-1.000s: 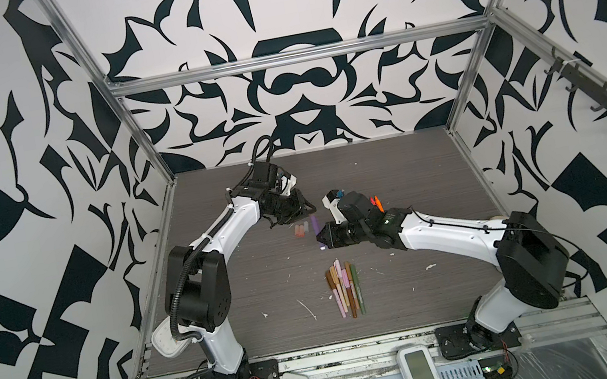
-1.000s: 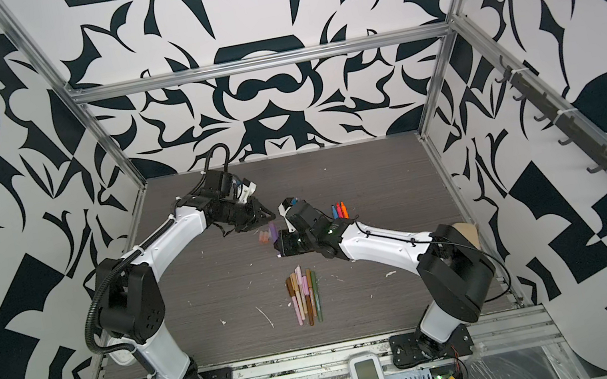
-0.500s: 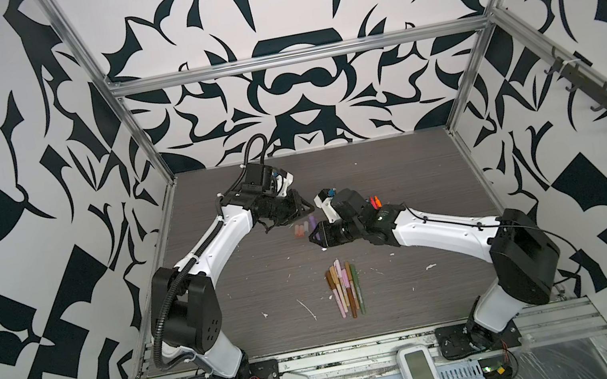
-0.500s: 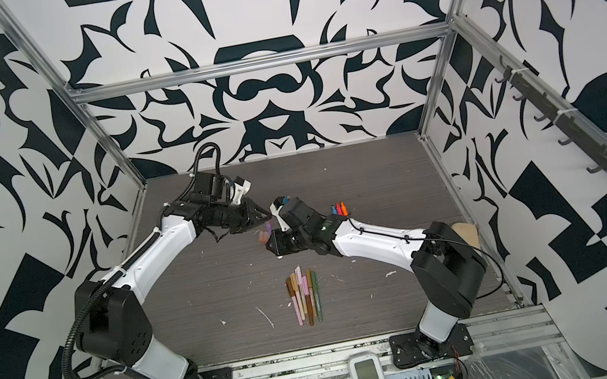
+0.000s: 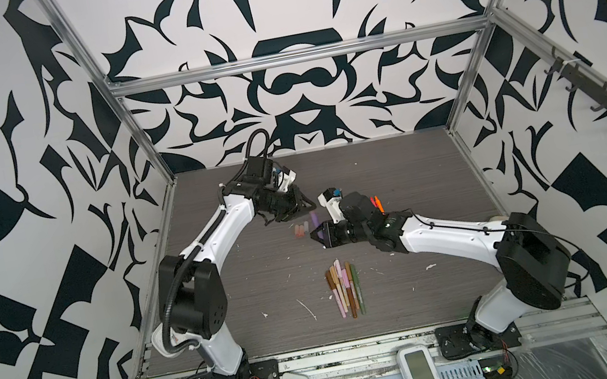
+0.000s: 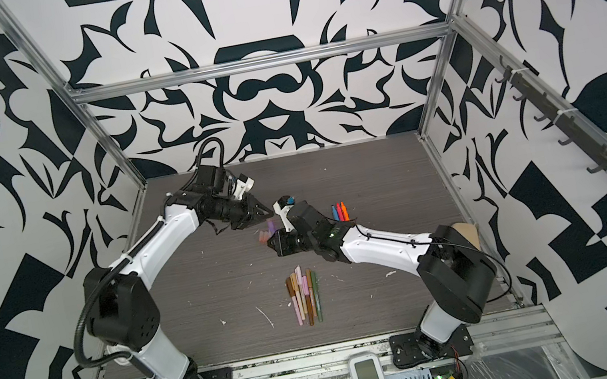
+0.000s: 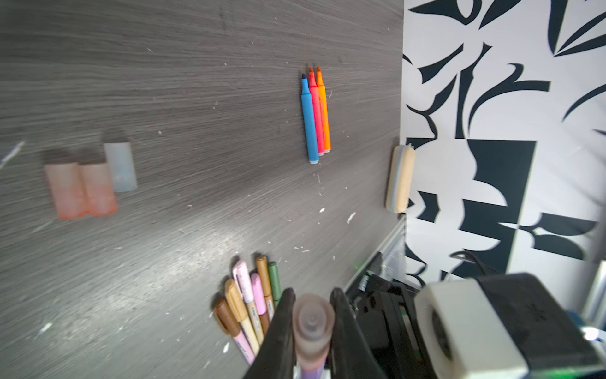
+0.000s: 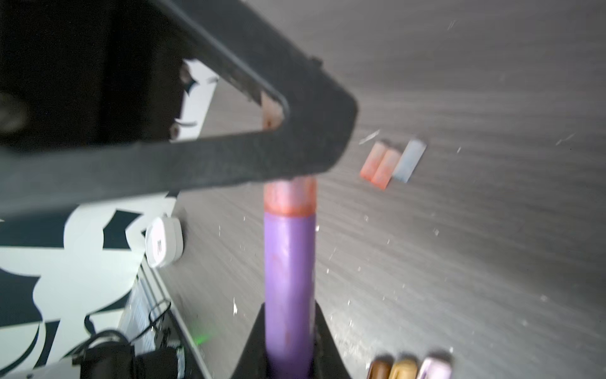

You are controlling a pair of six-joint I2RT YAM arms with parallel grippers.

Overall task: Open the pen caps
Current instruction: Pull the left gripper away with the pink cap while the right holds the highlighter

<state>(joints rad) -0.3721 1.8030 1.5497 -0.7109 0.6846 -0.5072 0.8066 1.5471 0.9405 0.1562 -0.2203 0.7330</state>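
- The slim pens, low centre in both top views, lie capped in a tight bunch just in front of the right arm. A wide swing of that forearm when the cap lets go could scatter them.
- The right gripper, mid-frame, is clamped on the barrel of the purple pen. If that hold is too light, I judge the barrel slides through the fingers instead of the cap coming free.
- The pen is held between the two tools, seemingly off the table, at its centre and well apart from the bunch.
- The cap, pinkish-clear, sits on the pen, seated against the barrel. The left gripper is closed on its far end. A pull off the pen's axis could jam it or lever the pen out of the right hold.
- Three loose caps lie side by side just left of the pen in both top views. A sudden release could knock them rolling.
- The bright pens (blue, red, orange) lie uncapped farther back, right of centre, and seem out of harm's way.
- The right arm reaches low from the lower right, its tool pointing left.
- The left arm rises from the lower left, elbow bent and wrist turned down and right. The two tools meet nearly tip to tip.
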